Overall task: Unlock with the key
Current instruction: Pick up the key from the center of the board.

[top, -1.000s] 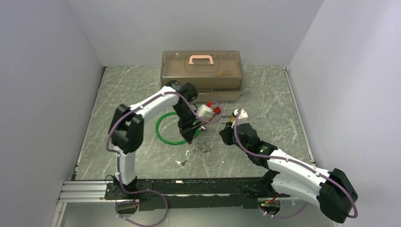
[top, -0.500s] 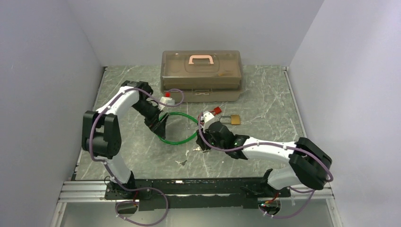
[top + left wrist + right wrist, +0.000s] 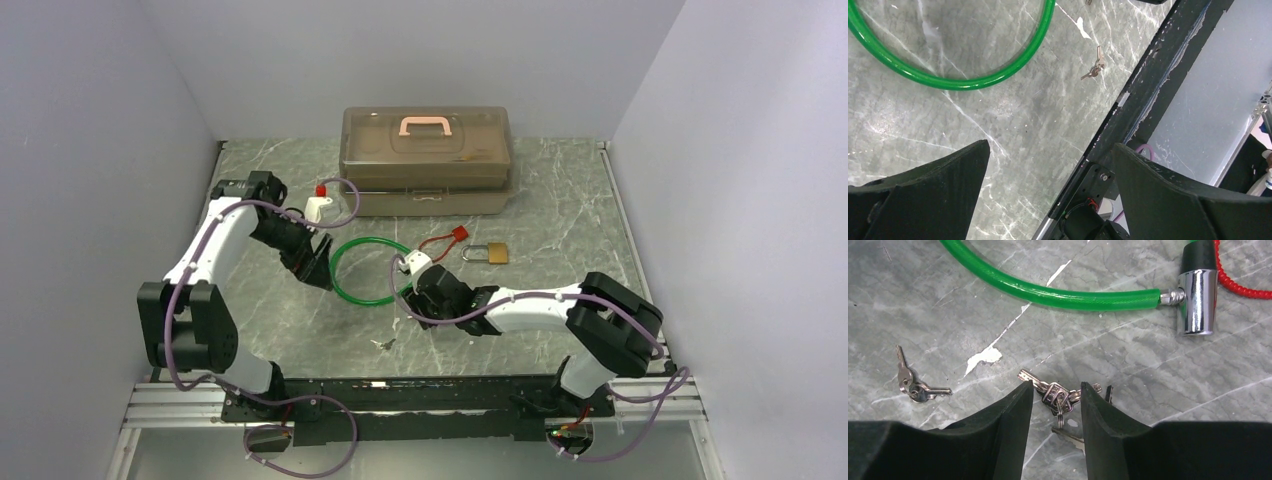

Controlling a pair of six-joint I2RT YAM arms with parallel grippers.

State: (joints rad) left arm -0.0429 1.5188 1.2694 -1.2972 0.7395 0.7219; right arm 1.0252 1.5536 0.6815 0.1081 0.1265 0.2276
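Item: bunch of keys point(image 3: 1053, 394), small, flat, silver-grey, held together on a ring. It is laid flat on the table point(image 3: 570, 210), near the front and just short of the green cable point(image 3: 1073, 292). Progress: early. No key is lifted, none is set in the padlock point(image 3: 497, 253), and the padlock is left lying well apart to the right of the cable, with its shackle seemingly closed, though it is too small in the overhead view to be sure. To be done, by judgement: one key is to be picked up, carried to the padlock, inserted and turned. Right gripper point(image 3: 1056, 385): lowered over the bunch with its jaws partly parted and the ring framed between them. Nothing is clamped, and whether the fingers point(image 3: 1008, 420) touch the metal cannot be told. Left gripper point(image 3: 1050, 146): spread wide, empty, held above bare table beside the cable loop. Associated items: a second pair of keys point(image 3: 913, 385), loose, off to one side of the bunch; the cable's metal tip point(image 3: 1196, 302), lying beyond the bunch; a red coiled wire point(image 3: 1243, 275) looping past that end from a red tag point(image 3: 460, 233) and back; a brown lidded box point(image 3: 428, 150), placed at the back of the table.
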